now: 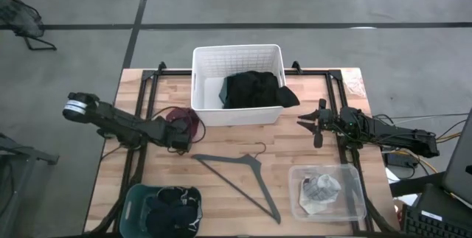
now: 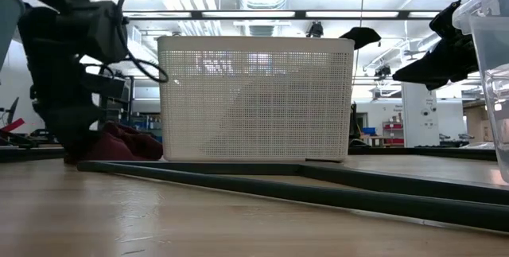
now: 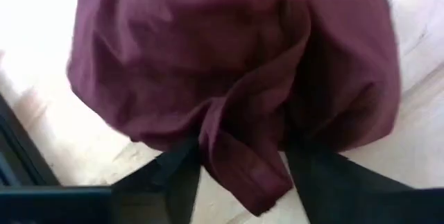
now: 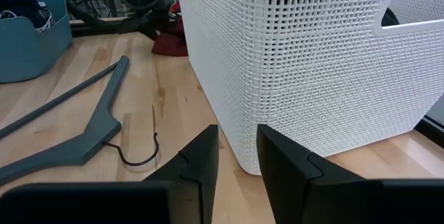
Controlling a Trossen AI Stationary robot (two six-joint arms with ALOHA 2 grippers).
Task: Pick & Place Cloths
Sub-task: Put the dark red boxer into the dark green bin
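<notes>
left hand on the maroon cloth, basket just beyond it

the left hand (image 1: 179, 136) sits low at the maroon cloth (image 1: 184, 119), its two fingers (image 3: 173, 182) spread around a fold of the fabric, though whether they have clamped it cannot be told. the cloth lies bunched on the desk (image 1: 295, 149), touching the hand and just beside the near-left corner of the white slatted basket (image 1: 199, 68), so the carry looks short: up and over that wall. a black cloth (image 1: 254, 89) already lies in the basket. the right hand (image 1: 317, 125) waits beside the basket's right side, fingers slightly apart and holding nothing, farther from the maroon cloth.
</notes>
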